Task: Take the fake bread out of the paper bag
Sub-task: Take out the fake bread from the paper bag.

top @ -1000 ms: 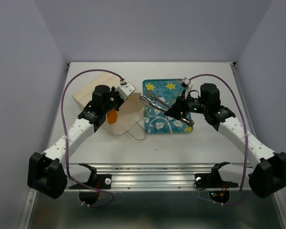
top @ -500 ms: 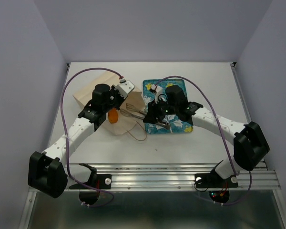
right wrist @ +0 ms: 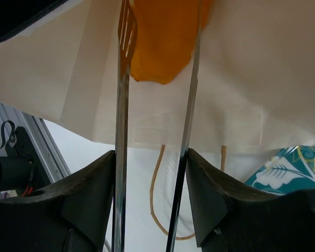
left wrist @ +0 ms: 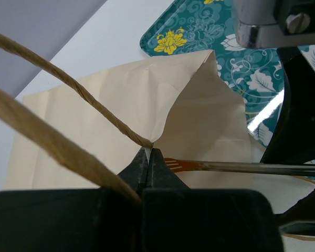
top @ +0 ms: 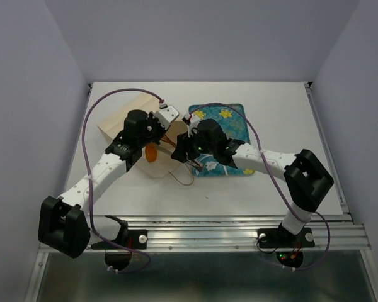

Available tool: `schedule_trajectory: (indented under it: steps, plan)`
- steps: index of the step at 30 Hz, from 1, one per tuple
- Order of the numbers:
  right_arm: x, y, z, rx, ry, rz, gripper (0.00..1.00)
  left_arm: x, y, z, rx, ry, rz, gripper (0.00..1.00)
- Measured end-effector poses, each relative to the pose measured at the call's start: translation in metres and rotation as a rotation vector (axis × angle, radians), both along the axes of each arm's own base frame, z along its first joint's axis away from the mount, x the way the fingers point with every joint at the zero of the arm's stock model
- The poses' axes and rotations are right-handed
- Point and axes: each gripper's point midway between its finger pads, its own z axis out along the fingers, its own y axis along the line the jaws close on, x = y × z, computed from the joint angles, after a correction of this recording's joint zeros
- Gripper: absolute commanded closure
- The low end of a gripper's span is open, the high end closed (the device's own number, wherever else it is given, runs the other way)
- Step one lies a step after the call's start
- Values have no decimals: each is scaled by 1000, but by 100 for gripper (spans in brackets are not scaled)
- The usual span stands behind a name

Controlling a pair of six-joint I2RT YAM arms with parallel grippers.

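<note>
The pale beige paper bag [top: 123,123] lies on its side left of the tray, mouth toward the right. My left gripper [top: 156,129] is shut on the bag's upper mouth edge by a string handle [left wrist: 68,84], holding the mouth [left wrist: 199,121] open. My right gripper [top: 188,151] is part open, holding metal tongs [right wrist: 121,105]. The tong tips reach into the bag mouth, one on each side of a glossy orange bread [right wrist: 163,37], which also shows in the top view [top: 150,153]. I cannot tell which bread it is. The other breads are hidden.
The teal floral tray [top: 230,119] lies right of the bag, partly under my right arm; its corner shows in the right wrist view [right wrist: 289,168]. The bag's lower string handle [right wrist: 157,210] loops on the white table in front of the mouth.
My right arm has swung left from over the tray to the bag mouth, carrying the tongs. The tong tips now straddle the orange bread. My left gripper has kept its hold on the bag edge.
</note>
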Motion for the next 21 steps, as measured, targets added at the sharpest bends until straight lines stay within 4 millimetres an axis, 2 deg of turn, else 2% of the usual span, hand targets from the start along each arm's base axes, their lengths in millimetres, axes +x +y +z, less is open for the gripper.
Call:
schedule_trajectory:
  steps: [7, 11, 16, 21]
  plan:
    - [-2, 20, -3, 14, -13, 6, 37, 3, -1, -1, -5, 6, 5, 100]
    - [-7, 35, -11, -6, -16, 32, 35, 6, -2, -1, -6, 6, 8, 100]
    - [-8, 45, -17, -54, -31, 28, 33, 8, -1, 0, -10, 3, 17, 100]
    - [3, 45, -31, -135, -43, -29, 32, 11, 2, 3, -12, -6, 39, 100]
